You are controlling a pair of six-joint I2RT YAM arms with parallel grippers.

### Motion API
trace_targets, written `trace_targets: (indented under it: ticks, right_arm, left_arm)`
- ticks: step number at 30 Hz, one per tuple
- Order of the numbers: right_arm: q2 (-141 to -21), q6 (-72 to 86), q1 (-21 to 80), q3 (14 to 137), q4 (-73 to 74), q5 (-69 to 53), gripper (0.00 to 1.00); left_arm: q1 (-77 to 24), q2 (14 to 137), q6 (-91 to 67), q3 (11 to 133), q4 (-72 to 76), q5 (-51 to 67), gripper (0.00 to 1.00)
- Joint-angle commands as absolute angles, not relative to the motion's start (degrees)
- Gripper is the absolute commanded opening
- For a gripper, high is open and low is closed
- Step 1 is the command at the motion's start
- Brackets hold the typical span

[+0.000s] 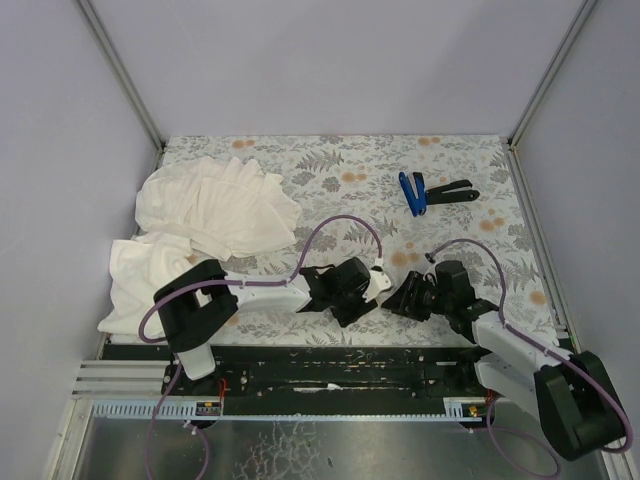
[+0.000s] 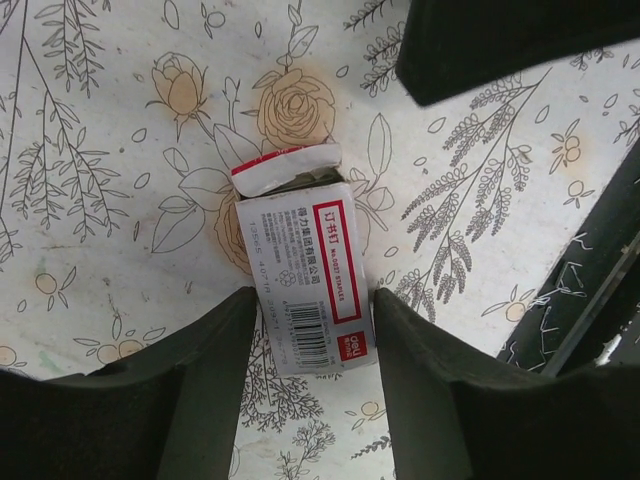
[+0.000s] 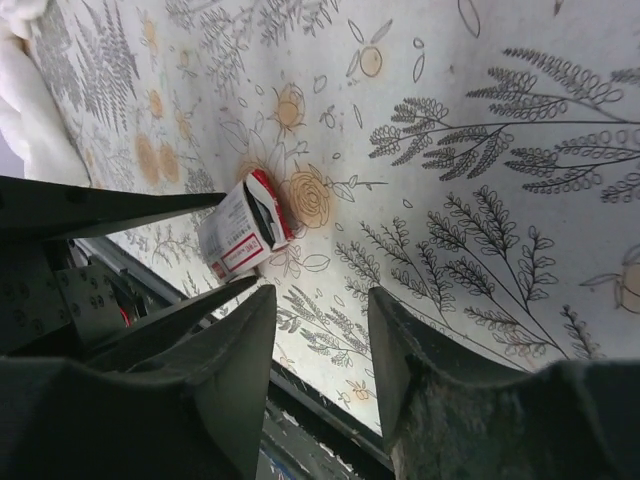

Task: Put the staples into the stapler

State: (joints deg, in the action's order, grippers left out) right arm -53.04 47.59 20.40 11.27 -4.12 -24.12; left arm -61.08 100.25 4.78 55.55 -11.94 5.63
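Staple box, flap open, sits clasped between left gripper fingers. Right gripper, just beside the box, gapes empty. Stapler lies well beyond the box, hinged open.

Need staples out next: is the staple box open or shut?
Open: the staple box has its end flap lifted in the left wrist view.

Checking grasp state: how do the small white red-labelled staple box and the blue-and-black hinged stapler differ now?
The small white red-labelled staple box is pinched in the left gripper; the blue-and-black hinged stapler lies untouched, far right on the table. Box is much smaller than stapler. Both are open: flap lifted, stapler splayed.
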Motion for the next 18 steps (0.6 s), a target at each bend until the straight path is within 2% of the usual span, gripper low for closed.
trace_targets:
  ticks: [1,18]
  right_arm:
    - [-59.2,48.0,20.2,12.9,-11.6,-31.4,0.46]
    - [-70.5,44.7,20.2,16.2,-18.2,-36.0,0.36]
  left_arm:
    - [-61.7,102.6,4.9,56.4,-11.1,6.0,0.48]
    - [-63.8,103.2,6.3,56.6,-11.6,5.1,0.43]
